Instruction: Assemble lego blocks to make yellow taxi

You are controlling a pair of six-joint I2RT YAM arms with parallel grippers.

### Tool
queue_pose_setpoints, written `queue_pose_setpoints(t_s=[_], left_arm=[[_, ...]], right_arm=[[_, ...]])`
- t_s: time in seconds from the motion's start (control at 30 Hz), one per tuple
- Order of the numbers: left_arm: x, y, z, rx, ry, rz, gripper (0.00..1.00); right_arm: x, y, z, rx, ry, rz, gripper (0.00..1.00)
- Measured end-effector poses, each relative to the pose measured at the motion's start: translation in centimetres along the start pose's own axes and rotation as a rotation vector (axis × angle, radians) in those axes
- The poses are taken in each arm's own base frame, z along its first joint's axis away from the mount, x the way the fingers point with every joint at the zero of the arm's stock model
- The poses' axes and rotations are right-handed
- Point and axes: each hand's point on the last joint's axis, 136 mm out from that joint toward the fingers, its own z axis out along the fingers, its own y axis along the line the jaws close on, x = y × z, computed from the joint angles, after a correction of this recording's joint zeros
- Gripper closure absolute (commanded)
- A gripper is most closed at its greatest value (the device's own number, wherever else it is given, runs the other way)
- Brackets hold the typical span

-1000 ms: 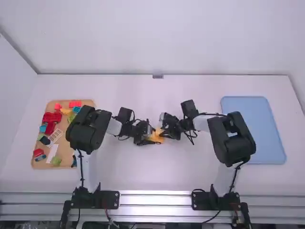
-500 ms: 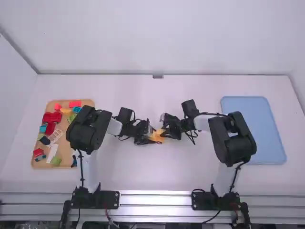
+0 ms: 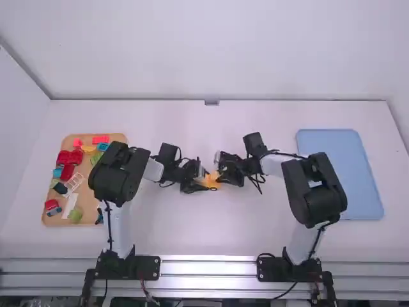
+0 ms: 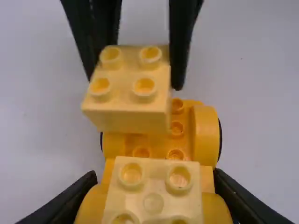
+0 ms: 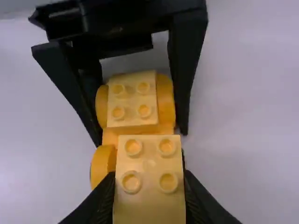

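left end effector [image 3: 206,187] closed on sides of yellow car base [image 4: 206,133], which sits mid-table [image 3: 211,227] with one pale block [image 4: 153,204] on it. right end effector [image 3: 222,177] closed on second pale block [image 4: 126,88], held over base's other end. loose blocks in tan tray [image 3: 48,219], blue tray [image 3: 339,173] at right.

No text, label, brand, number or sign can be read anywhere.
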Motion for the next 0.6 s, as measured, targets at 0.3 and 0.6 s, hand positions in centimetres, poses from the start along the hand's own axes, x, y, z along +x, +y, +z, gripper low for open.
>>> queue_pose_setpoints(t_s=[0.3, 0.6], left_arm=[[0.01, 0.19, -0.01, -0.008, 0.003, -0.012, 0.53], [0.02, 0.22, 0.01, -0.008, 0.005, -0.015, 0.59]], right_arm=[[-0.07, 0.35, 0.67, 0.0, 0.034, -0.039, 0.88], [-0.01, 0.25, 0.66, 0.005, 0.038, -0.049, 0.86]])
